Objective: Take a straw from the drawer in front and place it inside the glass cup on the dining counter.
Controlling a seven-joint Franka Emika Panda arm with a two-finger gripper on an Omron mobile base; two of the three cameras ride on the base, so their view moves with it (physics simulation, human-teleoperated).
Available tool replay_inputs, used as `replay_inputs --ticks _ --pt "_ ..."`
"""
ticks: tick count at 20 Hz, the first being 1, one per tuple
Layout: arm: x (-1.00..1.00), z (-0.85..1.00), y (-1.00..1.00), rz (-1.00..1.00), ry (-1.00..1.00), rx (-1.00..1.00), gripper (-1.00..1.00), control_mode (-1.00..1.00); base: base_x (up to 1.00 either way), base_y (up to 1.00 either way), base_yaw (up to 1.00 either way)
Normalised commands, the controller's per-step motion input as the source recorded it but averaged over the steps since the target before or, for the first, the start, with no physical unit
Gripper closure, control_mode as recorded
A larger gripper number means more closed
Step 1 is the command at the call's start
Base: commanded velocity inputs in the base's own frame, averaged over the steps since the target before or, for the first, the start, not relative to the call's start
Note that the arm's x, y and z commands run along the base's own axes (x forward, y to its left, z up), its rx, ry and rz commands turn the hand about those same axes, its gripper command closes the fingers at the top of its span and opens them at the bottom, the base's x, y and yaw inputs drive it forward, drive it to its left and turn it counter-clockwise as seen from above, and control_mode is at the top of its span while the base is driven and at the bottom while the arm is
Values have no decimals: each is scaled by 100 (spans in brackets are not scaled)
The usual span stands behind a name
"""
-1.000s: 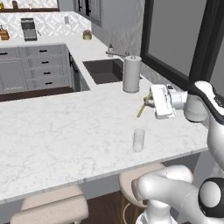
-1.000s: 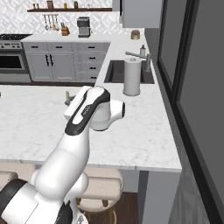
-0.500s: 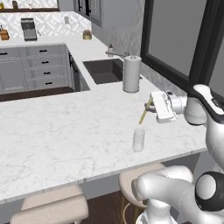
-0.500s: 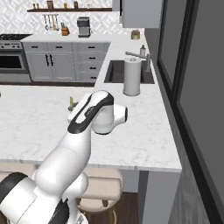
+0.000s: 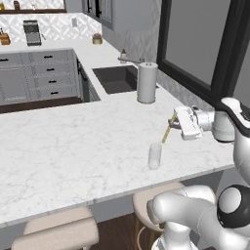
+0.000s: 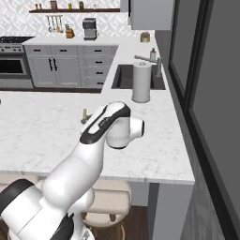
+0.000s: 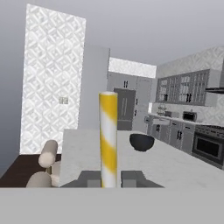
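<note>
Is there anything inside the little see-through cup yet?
The glass cup looks empty as it stands on the dining counter. The yellow straw is up above it, to one side, tilted, clamped in the shut pincer. The cup's bottom is too faint to check.

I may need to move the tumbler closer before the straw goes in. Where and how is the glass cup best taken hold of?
Probably across the glass cup's side wall, about mid-height, coming in level from the counter's open front edge. It stands upright and alone on the dining counter, round and straight-sided, so a side pinch should seat evenly. The claw is shut on the straw, so that has to go first.
</note>
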Motion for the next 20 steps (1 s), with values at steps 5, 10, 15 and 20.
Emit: replay_inputs --ticks 5,10,15,20 --pt "39 -31 0 0 11 -2 100 -100 0 0 0" --pt "30 -21 0 2 2 -1 100 -100 0 0 0" --pt "20 -36 3 2 0 -7 100 -100 0 0 0" --pt "24 -15 0 0 -2 -4 100 -100 0 0 0"
